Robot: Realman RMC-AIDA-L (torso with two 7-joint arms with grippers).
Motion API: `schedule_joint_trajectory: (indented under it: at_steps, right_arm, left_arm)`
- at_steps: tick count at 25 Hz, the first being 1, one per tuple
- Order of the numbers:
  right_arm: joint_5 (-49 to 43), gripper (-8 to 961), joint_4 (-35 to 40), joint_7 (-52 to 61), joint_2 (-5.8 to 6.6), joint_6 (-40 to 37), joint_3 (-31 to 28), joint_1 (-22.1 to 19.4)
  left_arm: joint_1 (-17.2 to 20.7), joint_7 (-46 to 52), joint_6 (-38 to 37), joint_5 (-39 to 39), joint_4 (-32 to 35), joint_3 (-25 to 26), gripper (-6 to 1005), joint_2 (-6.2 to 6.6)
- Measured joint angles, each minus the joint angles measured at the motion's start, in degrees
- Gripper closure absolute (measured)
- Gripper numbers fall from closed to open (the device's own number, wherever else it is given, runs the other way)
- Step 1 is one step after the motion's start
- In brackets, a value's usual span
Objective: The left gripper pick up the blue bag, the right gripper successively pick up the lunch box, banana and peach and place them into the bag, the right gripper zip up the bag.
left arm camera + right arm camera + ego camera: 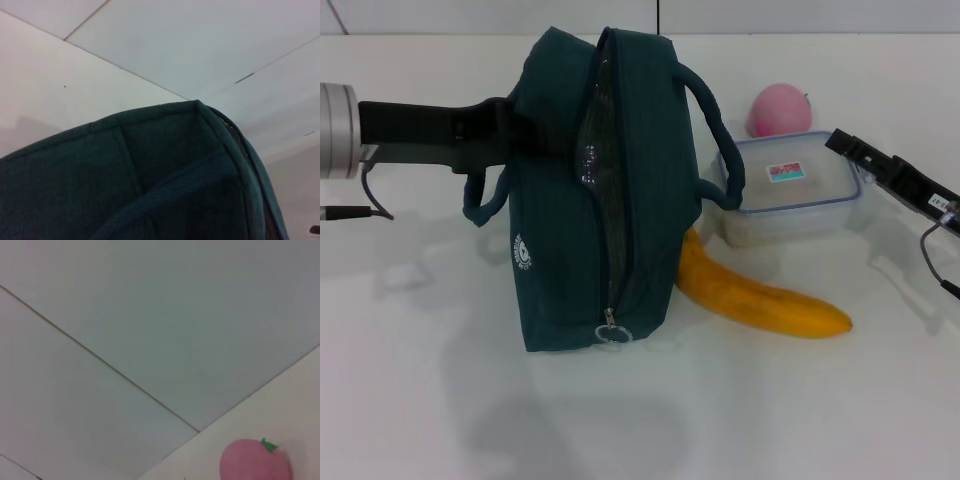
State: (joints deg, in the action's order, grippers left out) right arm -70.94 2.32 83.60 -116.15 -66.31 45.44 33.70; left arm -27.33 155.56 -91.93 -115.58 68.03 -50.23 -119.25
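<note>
Lunch box (pixel 790 187) label unreadable (perhaps red-teal); bag (pixel 590 190) logo white.

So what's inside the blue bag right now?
Through the open zip of the blue bag only a bit of silvery lining shows; the rest inside is hidden. The lunch box, banana and peach sit outside on the table.
</note>
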Motion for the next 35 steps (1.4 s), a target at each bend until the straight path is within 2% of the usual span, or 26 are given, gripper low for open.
schedule_joint_trajectory:
  at_steps: [5,16,21,26,35]
  right_arm:
    - [0.0,85,0.0,1.5,-0.05,-0.2,0.6,0.0]
    - [0.2,219,0.0,4.3,0.0,-0.4,0.7,-0.2]
    - [0.1,448,0.1,7.0,0.12,-0.4,0.7,-0.6]
    - [0.1,505,0.1,7.7,0.2,-0.4,0.7,-0.8]
    - [0.0,508,0.0,9.9,0.25,-1.2,1.3,-0.9]
  left_arm:
    - [0.0,-0.1,0.0,0.0,0.0,0.3,976,0.09]
    - [-0.2,-0.5,0.0,0.0,0.0,0.3,976,0.14]
    - [-0.1,-0.5,0.0,0.0,-0.1,0.4,976,0.16]
    - [0.2,-0.6,0.0,0.0,-0.1,0.4,976,0.27]
    - [0.2,-0.6,0.0,0.0,-0.1,0.4,976,0.26]
